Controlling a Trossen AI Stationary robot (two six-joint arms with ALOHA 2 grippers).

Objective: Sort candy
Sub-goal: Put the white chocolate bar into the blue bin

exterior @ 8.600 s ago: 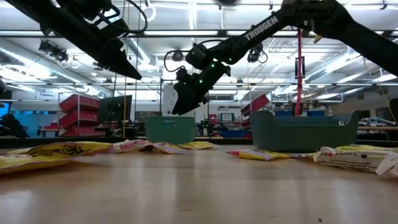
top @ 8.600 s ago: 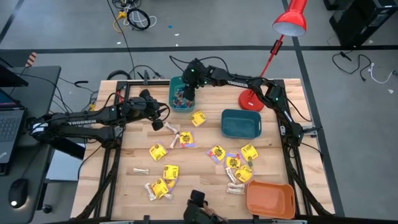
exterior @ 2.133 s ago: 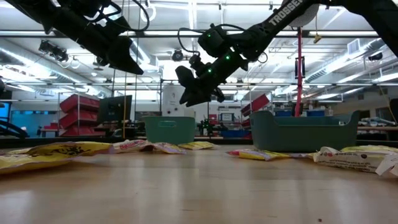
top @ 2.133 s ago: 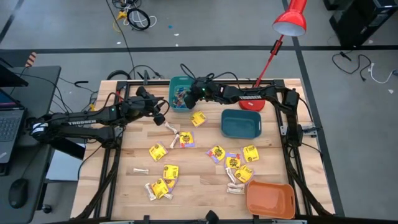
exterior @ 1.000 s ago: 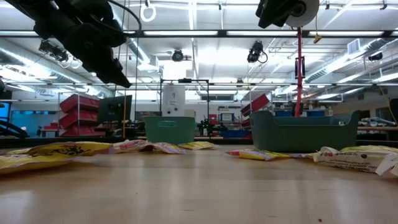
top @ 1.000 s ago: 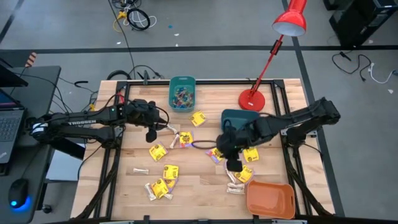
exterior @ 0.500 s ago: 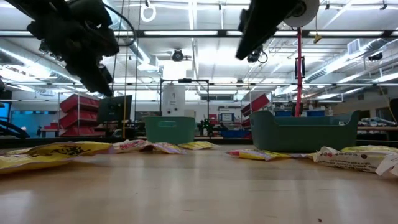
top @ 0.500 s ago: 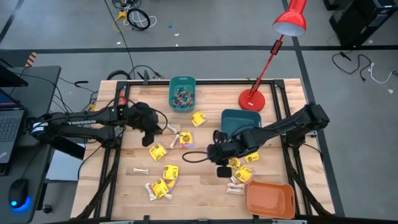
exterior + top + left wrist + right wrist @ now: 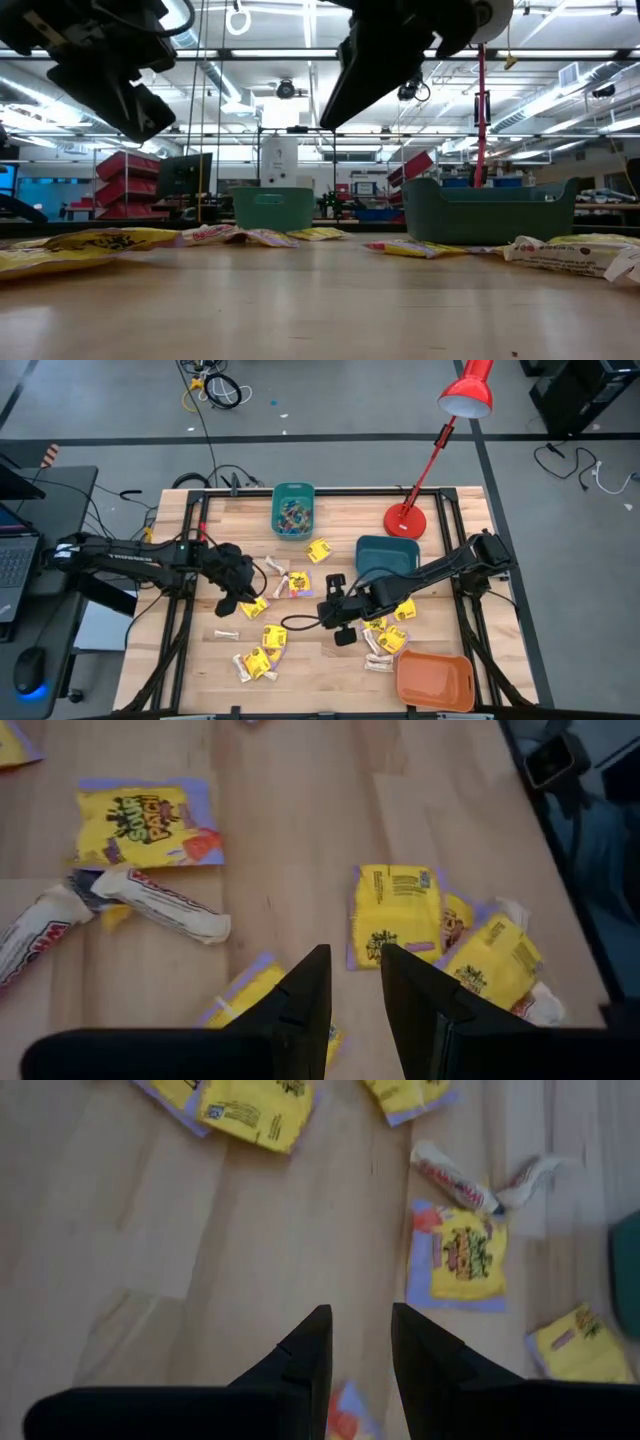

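Candy [image 9: 262, 639] lies scattered over the middle and near part of the table [image 9: 330, 660]: yellow packets [image 9: 398, 912] in loose clusters, several pale stick-shaped pieces [image 9: 163, 904] among them, and a heap of tiny coloured pieces already inside the small teal bin [image 9: 292, 510] at the far edge. We see a larger teal bin [image 9: 386, 558] to the right of centre and an orange bin [image 9: 433, 680] at the near right corner, both without candy as far as the high view shows.

The left tool [image 9: 232, 600] hangs over the left cluster, well above the yellow packets, and its wrist view shows the two fingers [image 9: 300, 1005] parted by a narrow gap with nothing between them. The right tool [image 9: 334, 606] reaches in over the centre of the table, and its own view likewise shows a small gap and no candy in it.

We judge both tools are picking their next piece. The risks come from crowding: packets overlap and sticks lie touching packets, so a narrow opening could come down on two wrappers at once, or slide off a flat packet and push it aside. The two tools also work near each other around the centre, so crossing paths could bring the arms into contact. A mixed grab would carry the wrong kind of candy into a bin.
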